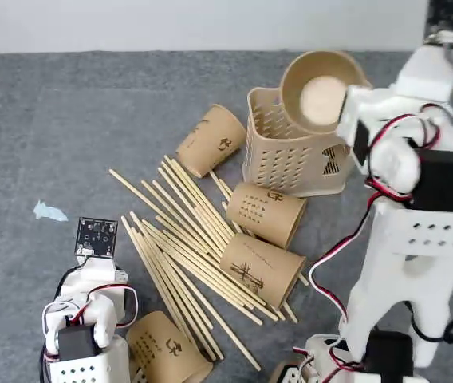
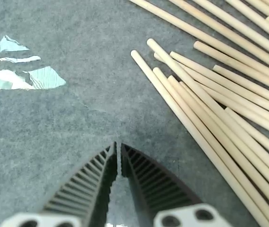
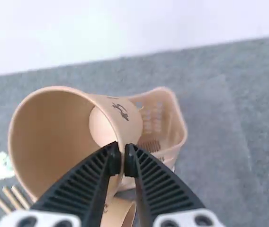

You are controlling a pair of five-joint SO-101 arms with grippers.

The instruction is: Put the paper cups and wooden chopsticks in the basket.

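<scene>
My right gripper (image 3: pixel 121 150) is shut on the rim of a tan paper cup (image 3: pixel 54 132), held tilted just above the beige perforated basket (image 3: pixel 165 118). From above, that cup (image 1: pixel 321 92) hangs over the basket (image 1: pixel 290 155), mouth facing up and forward. Three more cups lie on their sides on the grey mat (image 1: pixel 210 140) (image 1: pixel 266 211) (image 1: pixel 262 270), and another (image 1: pixel 167 347) lies beside the left arm (image 1: pixel 91 311). Several wooden chopsticks (image 1: pixel 187 239) are fanned out between them. My left gripper (image 2: pixel 119 146) is shut and empty, low over the mat, just short of the chopstick ends (image 2: pixel 210 109).
A torn teal paper scrap (image 1: pixel 49 211) (image 2: pixel 16 71) lies on the mat left of the chopsticks. The right arm's white body (image 1: pixel 410 239) stands at the right edge. A pale wall runs along the back of the mat.
</scene>
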